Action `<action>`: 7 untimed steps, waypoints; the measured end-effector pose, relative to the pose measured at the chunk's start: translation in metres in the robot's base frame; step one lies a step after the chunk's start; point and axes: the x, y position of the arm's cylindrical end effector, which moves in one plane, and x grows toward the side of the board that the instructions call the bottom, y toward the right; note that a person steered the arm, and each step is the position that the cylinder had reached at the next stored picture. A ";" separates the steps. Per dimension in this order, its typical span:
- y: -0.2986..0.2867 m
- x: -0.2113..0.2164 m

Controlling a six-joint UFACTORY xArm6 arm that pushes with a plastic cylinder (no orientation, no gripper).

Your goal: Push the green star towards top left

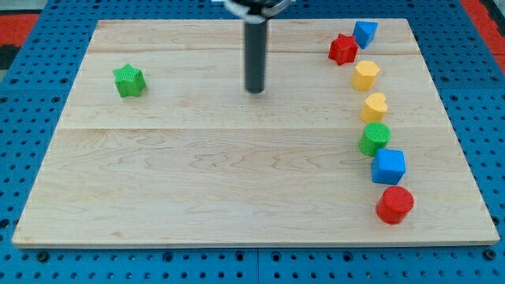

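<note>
The green star (129, 80) lies on the wooden board (197, 173) near the view's upper left. My tip (254, 91) is the lower end of a dark rod that comes down from the view's top centre. It stands well to the right of the green star, at about the same height in the view, and touches no block.
A curved line of blocks runs down the view's right side: a blue block (364, 33), a red star (342, 49), a yellow hexagon (365, 75), a yellow heart (375, 106), a green cylinder (375, 139), a blue cube (388, 166), a red cylinder (394, 205). Blue pegboard surrounds the board.
</note>
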 end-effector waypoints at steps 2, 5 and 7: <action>-0.148 0.030; -0.175 -0.055; -0.186 -0.072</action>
